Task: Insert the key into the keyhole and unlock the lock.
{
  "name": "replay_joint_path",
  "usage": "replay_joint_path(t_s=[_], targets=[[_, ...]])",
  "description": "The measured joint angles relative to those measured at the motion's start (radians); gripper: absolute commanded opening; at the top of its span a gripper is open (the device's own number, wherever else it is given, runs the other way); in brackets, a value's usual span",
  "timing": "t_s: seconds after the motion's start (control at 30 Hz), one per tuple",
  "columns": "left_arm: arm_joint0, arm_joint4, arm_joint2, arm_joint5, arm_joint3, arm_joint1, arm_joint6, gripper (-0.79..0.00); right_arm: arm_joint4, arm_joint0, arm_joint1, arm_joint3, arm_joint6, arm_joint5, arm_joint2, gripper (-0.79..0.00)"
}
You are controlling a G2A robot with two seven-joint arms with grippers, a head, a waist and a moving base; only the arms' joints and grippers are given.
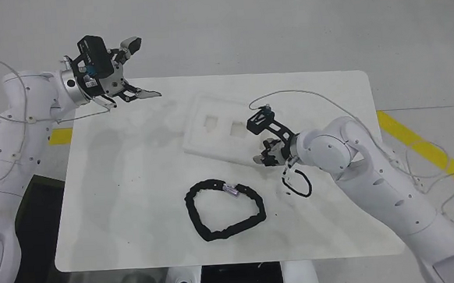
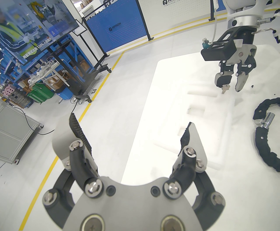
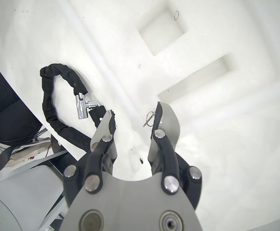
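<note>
A black fabric-covered chain lock (image 1: 209, 228) lies in a loop on the white table (image 1: 121, 195), its chrome lock cylinder (image 1: 231, 190) at the loop's far side. The cylinder (image 3: 81, 107) is part of the loop (image 3: 50, 105). My right gripper (image 1: 271, 156) hangs open at the near right edge of the foam tray (image 1: 211, 142). A small silver key (image 3: 149, 118) on a ring rests against one finger's pad (image 3: 158, 116). The left wrist view shows that key (image 2: 225, 88) at a fingertip of the right gripper (image 2: 230, 86). My left gripper (image 1: 146, 68) is open and empty at the table's far left corner.
The white foam tray (image 3: 196, 43) has rectangular recesses; a loose thin ring (image 3: 176, 14) lies in one. A black cable loop (image 1: 296, 182) hangs under the right wrist. Open table surface lies left of the chain. Racks and a screen stand in the room beyond the table.
</note>
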Motion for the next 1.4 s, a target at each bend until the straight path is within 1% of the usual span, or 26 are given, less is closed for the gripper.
replay_joint_path(t_s=[0.13, 0.27, 0.4, 0.57, 1.07, 1.4], targets=[[0.0, 0.0, 0.0, 0.0, 0.0, 0.0, 0.0, 0.0, -0.017, 0.0, -0.001, 0.003, 0.007, 0.003, -0.002, -0.585], [0.0, 0.0, 0.0, 0.0, 0.0, 0.0, 0.0, 0.0, -0.03, 0.001, -0.003, 0.007, 0.012, 0.004, -0.002, -0.64], [0.0, 0.0, 0.0, 0.0, 0.0, 0.0, 0.0, 0.0, -0.042, 0.002, -0.004, 0.013, 0.014, 0.009, 0.002, -0.72], [0.0, 0.0, 0.0, 0.0, 0.0, 0.0, 0.0, 0.0, -0.067, 0.004, -0.006, 0.016, 0.02, 0.019, 0.003, -0.785], [0.0, 0.0, 0.0, 0.0, 0.0, 0.0, 0.0, 0.0, -0.088, 0.003, -0.013, 0.028, 0.017, 0.022, 0.011, -0.785], [0.0, 0.0, 0.0, 0.0, 0.0, 0.0, 0.0, 0.0, -0.175, -0.003, -0.002, -0.038, 0.054, 0.042, 0.058, -0.785]])
